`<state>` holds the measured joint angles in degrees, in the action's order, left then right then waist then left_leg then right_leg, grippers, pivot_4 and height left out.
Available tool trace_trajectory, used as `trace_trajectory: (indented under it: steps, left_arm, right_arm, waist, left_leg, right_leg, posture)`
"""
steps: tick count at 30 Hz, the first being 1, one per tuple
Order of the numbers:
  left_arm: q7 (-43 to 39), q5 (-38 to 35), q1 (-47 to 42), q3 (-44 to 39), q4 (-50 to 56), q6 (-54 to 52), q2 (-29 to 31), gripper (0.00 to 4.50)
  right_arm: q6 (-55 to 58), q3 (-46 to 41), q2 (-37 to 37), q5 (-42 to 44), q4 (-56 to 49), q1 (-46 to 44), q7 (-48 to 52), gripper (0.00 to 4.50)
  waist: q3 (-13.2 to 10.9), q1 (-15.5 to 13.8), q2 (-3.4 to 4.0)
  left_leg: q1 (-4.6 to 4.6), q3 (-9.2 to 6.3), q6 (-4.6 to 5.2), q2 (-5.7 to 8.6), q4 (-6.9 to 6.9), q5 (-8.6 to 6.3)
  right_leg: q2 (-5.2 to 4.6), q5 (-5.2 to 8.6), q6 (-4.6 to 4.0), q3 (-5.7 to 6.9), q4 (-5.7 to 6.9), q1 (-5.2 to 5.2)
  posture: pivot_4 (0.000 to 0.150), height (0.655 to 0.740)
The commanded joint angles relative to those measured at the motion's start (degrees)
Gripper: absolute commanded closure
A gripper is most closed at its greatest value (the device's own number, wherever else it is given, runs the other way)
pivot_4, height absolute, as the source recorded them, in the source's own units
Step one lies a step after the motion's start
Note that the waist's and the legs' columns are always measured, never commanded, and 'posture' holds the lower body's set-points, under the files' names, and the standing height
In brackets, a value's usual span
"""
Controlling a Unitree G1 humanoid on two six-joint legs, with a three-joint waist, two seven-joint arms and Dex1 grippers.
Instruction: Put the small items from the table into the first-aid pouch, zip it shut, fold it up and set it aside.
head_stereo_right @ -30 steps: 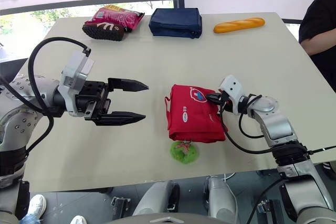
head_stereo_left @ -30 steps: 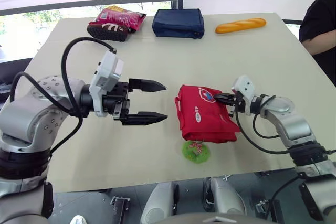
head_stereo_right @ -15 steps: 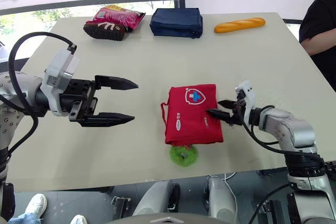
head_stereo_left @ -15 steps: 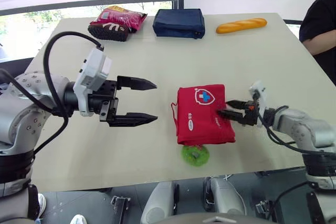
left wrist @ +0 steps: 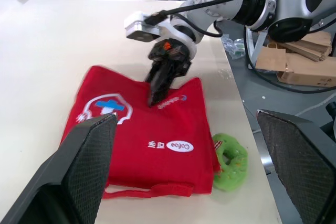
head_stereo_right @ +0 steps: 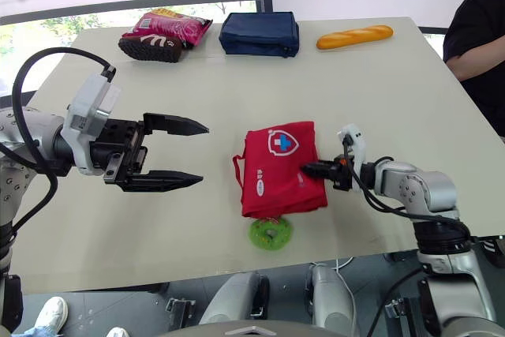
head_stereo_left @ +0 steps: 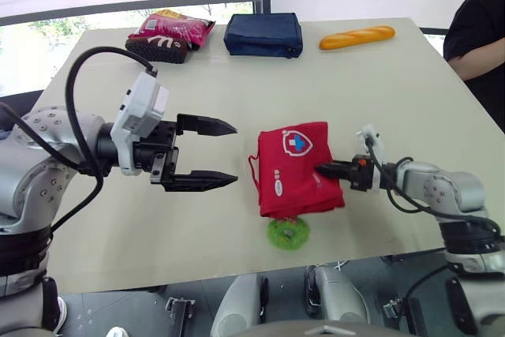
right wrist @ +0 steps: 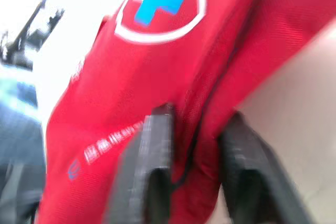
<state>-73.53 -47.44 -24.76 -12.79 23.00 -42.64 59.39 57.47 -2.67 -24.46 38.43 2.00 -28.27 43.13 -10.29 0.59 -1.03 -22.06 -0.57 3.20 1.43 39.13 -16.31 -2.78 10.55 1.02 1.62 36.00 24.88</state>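
Observation:
The red first-aid pouch (head_stereo_left: pixel 293 165) lies near the table's front edge, its shield logo facing up and a loop handle on its left side. My right gripper (head_stereo_left: pixel 319 170) comes in from the right, shut on a fold at the pouch's right edge; in the right wrist view red fabric fills the gap between its fingers (right wrist: pixel 155 167). A green ring-shaped item (head_stereo_left: pixel 288 233) lies at the pouch's near edge, partly tucked under it. My left gripper (head_stereo_left: pixel 234 154) is open above bare table, a short way left of the pouch, holding nothing.
Along the far edge lie a snack bag (head_stereo_left: pixel 170 32), a navy pouch (head_stereo_left: pixel 264 35) and a baguette (head_stereo_left: pixel 357 37). A person in black (head_stereo_left: pixel 476 33) is at the table's right side. The front table edge runs just below the green item.
One second ago the right gripper was over the pouch's top right and the pouch was bunched; the pouch now lies flatter, logo up, slightly further left. My left gripper barely moved.

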Motion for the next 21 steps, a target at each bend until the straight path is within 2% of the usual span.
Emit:
trace_trajectory:
  steps: [1, 10, 13, 16, 17, 18, 19, 20, 21]
  left_arm:
    - [-0.03, 0.02, -1.74, -0.66, -0.03, 1.70, 0.53, 0.00]
    - [4.64, 1.74, -7.62, 0.85, -3.07, 3.92, -3.62, 0.00]
    - [6.02, 2.78, -8.76, 1.44, -4.09, 4.83, -4.64, 0.00]
    - [7.92, 3.78, -9.82, 1.72, -5.12, 5.06, -5.82, 0.00]
    - [9.15, 4.36, -10.25, 1.76, -5.59, 5.20, -6.39, 0.00]
    - [9.98, 4.73, -10.53, 1.79, -5.90, 5.33, -6.77, 0.00]
    - [10.50, 4.66, -10.65, 1.70, -6.11, 5.20, -7.17, 0.00]
    - [10.79, 4.58, -10.64, 1.61, -6.14, 5.08, -7.44, 0.00]
    - [10.49, 4.70, -10.19, 1.61, -5.94, 5.32, -7.49, 0.00]
  right_arm:
    - [-7.55, -9.73, 1.35, -1.51, 6.30, -4.29, -8.34, 4.44]
    - [-27.72, -27.25, 0.11, -6.34, 31.14, -15.59, -32.41, 4.44]
    - [-32.60, -29.05, -0.81, -8.49, 36.54, -16.98, -37.85, 4.44]
    - [-33.39, -29.05, -1.21, -9.15, 38.39, -16.95, -39.10, 4.44]
    - [-33.34, -29.04, -1.09, -9.11, 37.67, -16.39, -39.41, 3.87]
    - [-33.33, -29.03, -1.00, -9.11, 37.14, -16.01, -39.63, 3.67]
    - [-33.03, -28.93, -0.88, -9.12, 35.62, -15.29, -39.86, 3.27]
    - [-32.80, -28.86, -0.80, -9.10, 34.54, -14.78, -39.98, 2.63]
    - [-31.83, -28.82, -0.66, -8.71, 32.25, -13.84, -40.14, 2.43]
  waist:
    - [-0.01, -0.10, 0.01]
    - [-0.03, -0.55, 0.05]
    - [-0.03, -0.13, 0.05]
    - [-0.03, 0.18, 0.06]
    - [-0.03, 0.19, 0.06]
    - [-0.03, 0.17, 0.06]
    - [-0.03, 0.16, 0.06]
    - [-0.03, 0.15, 0.06]
    - [-0.03, 0.14, 0.06]
  left_leg:
    - [-0.01, 0.01, -0.01, 0.01, 0.00, 0.00]
    - [-0.08, 0.00, 0.00, 0.28, -0.01, 0.00]
    - [-0.08, 0.00, 0.00, 0.26, -0.11, 0.00]
    - [-0.07, 0.02, 0.00, 0.24, -0.14, 0.01]
    - [-0.05, 0.06, 0.01, 0.24, -0.13, 0.01]
    - [-0.02, 0.08, 0.01, 0.24, -0.13, 0.01]
    - [-0.01, 0.09, 0.02, 0.24, -0.13, 0.01]
    - [-0.01, 0.09, 0.02, 0.24, -0.12, 0.01]
    - [-0.02, 0.09, 0.04, 0.24, -0.10, 0.00]
  right_leg:
    - [0.00, 0.00, 0.00, 0.00, 0.00, 0.02]
    - [-0.05, -0.08, 0.02, -0.07, -0.02, 0.02]
    - [-0.20, -0.07, 0.01, -0.10, -0.02, 0.06]
    - [-0.20, -0.07, 0.01, -0.12, -0.02, 0.06]
    - [-0.20, -0.08, 0.01, -0.15, -0.02, 0.05]
    - [-0.20, -0.08, 0.01, -0.18, -0.02, 0.03]
    - [-0.20, -0.08, 0.02, -0.18, -0.02, 0.00]
    - [-0.20, -0.08, 0.02, -0.17, -0.02, 0.00]
    - [-0.20, -0.08, 0.03, -0.17, -0.02, -0.01]
  posture:
    - [0.150, 0.7397]
    - [0.150, 0.7397]
    - [0.150, 0.7397]
    - [0.150, 0.7397]
    - [0.150, 0.7397]
    - [0.150, 0.7397]
    - [0.150, 0.7397]
    - [0.150, 0.7397]
    - [0.150, 0.7397]
